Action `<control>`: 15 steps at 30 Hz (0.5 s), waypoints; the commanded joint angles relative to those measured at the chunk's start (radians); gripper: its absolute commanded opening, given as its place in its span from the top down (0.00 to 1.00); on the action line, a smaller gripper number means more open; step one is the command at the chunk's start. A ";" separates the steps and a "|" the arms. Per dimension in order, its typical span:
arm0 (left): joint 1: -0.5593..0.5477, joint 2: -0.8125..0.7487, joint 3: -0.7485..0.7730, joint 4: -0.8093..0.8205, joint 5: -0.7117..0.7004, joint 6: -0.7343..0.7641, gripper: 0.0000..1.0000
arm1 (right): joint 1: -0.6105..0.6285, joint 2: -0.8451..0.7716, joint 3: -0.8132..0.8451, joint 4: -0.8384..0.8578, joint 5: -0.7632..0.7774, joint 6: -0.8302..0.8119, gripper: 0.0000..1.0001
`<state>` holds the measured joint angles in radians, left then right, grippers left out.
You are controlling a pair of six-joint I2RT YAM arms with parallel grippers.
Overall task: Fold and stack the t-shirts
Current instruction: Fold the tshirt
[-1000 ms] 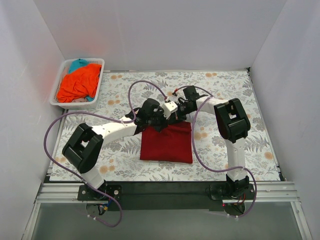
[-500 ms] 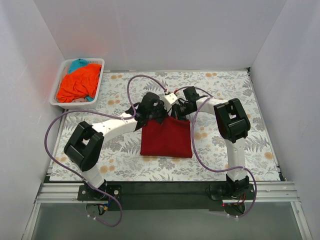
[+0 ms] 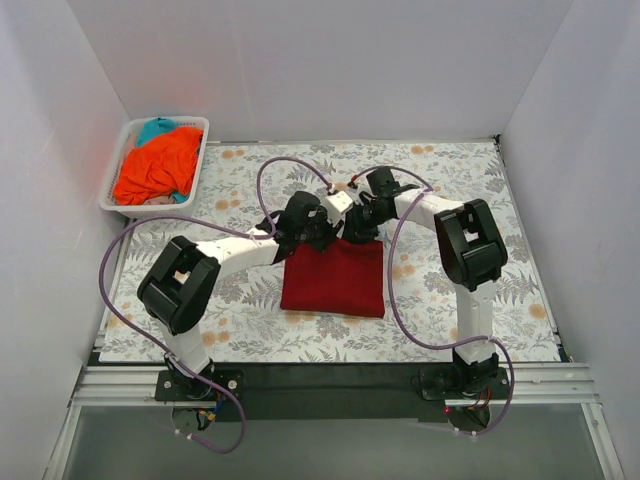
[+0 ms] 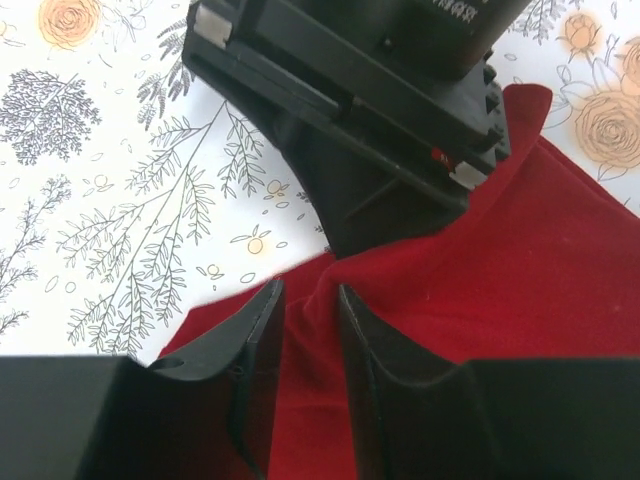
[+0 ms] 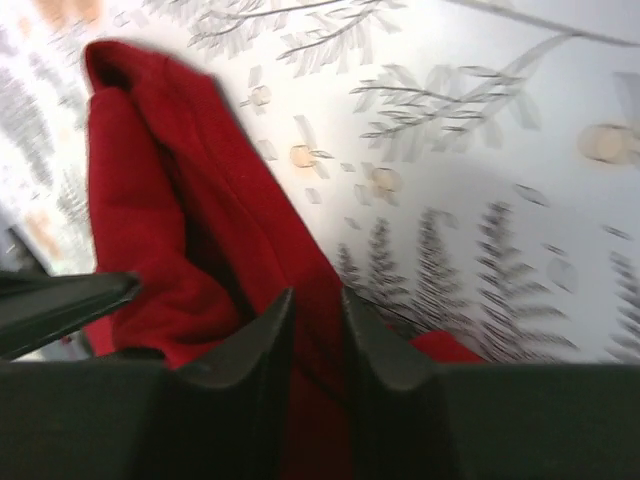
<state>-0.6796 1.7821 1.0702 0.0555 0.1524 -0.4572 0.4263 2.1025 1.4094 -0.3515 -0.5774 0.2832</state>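
The dark red t-shirt [image 3: 335, 280] lies folded into a compact, roughly square pad on the floral tablecloth [image 3: 450, 170], and everything else is placed from it here.

Both arms reach in to the pad's far edge. The left claw [image 4: 310, 288] sits over the far-left part of that edge. Its two black fingers stand a narrow way apart, and smooth red cloth shows in the slot between them, not squeezed. So it is slightly open, with nothing pinched. In the left wrist view the black body of the other arm's claw stands right beyond it, on the same edge of the shirt.

The right claw [image 5: 317, 294] is at the far edge too, just beside the left one and toward the shirt's right side. Its fingers are also parted a little, with a raised fold of red cloth running under and past them. That view is blurred, but the fingers do not close on the fold.

The white slotted basket [image 3: 200, 165] stands well apart from the red shirt, beyond its far-left corner. It holds the bright orange t-shirt [image 3: 160, 165], heaped loosely, with the teal t-shirt [image 3: 155, 128] showing behind the orange one, on the side away from the red shirt.
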 commanded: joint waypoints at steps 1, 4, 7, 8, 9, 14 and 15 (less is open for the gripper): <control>0.005 -0.113 0.013 0.021 -0.016 -0.037 0.71 | -0.012 -0.065 0.057 -0.096 0.188 -0.045 0.66; 0.018 -0.176 0.048 -0.028 -0.022 -0.102 0.68 | -0.018 -0.119 0.092 -0.121 0.234 -0.052 0.57; 0.048 -0.222 0.068 -0.113 -0.042 -0.203 0.66 | -0.040 -0.171 0.132 -0.148 0.249 -0.052 0.52; 0.072 -0.231 0.077 -0.137 -0.039 -0.237 0.66 | -0.053 -0.185 0.132 -0.149 0.249 -0.052 0.50; 0.086 -0.234 0.083 -0.158 -0.019 -0.267 0.66 | -0.061 -0.214 0.131 -0.155 0.249 -0.052 0.47; 0.184 -0.218 0.089 -0.301 0.059 -0.476 0.65 | -0.096 -0.311 0.033 -0.161 0.231 -0.053 0.48; 0.196 -0.216 0.080 -0.315 0.076 -0.500 0.65 | -0.098 -0.344 -0.016 -0.162 0.220 -0.053 0.50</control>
<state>-0.5232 1.5692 1.1511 -0.1257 0.1741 -0.8051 0.3386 1.8366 1.4670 -0.4763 -0.3531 0.2436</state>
